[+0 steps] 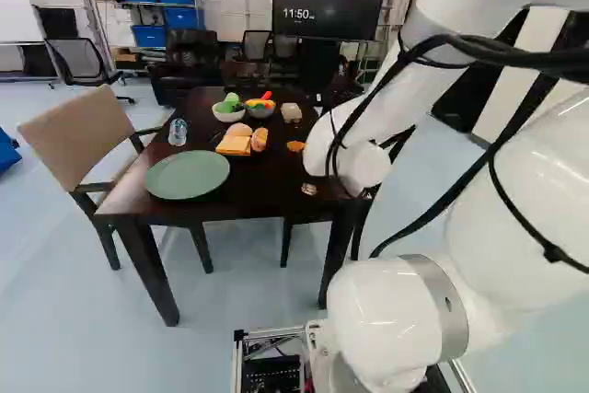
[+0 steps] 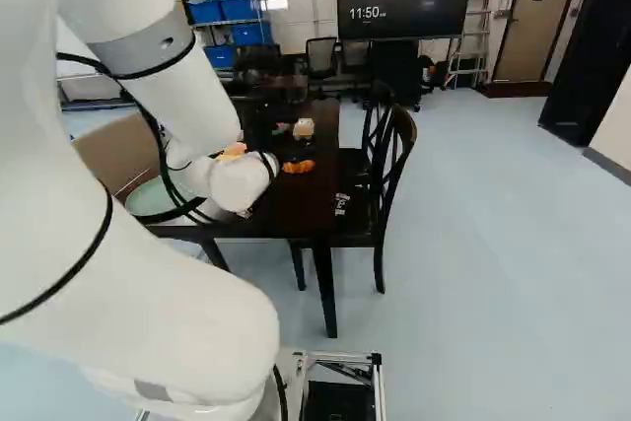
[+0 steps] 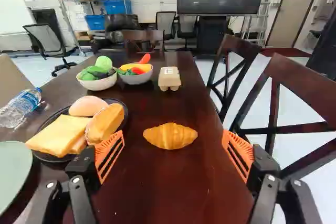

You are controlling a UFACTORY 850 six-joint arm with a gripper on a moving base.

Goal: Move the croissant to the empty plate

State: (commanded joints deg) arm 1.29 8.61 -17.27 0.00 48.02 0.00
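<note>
Okay, so working left to right from where I'm sitting: first up is the empty green plate (image 1: pixel 187 175), near the counter (image 1: pixel 253 189) edge, with a water bottle (image 3: pixel 22 106) just beyond it. If I set down sloppy there, I could land on the rim and tip the plate, or nudge the bottle. Next comes the dark plate (image 3: pixel 47 156) with the bread slices (image 3: pixel 58 135) and a split roll (image 3: pixel 105 123), and honestly that's my main worry. One orange finger looks pretty near that roll, so coming down off-centre could shove it, and a low carry toward the green plate could sweep right through the bread. The veggie bowls (image 3: pixel 98 83) (image 3: pixel 136 78) sit farther out, so they'd only matter if I overshot. Then the tool (image 3: pixel 174 145): spread wide, nothing in it. The croissant (image 3: pixel 170 136) is on the counter ahead of it, roughly centred between the fingers, lying lengthwise across the gap. Closing like that pinches it tip to tip, so I'd guess it could buckle or pivot out; a wrist turn might be kinder. Past it, the other finger is over toward the chairs (image 3: pixel 294 93), so drifting that way risks catching a chair back.
</note>
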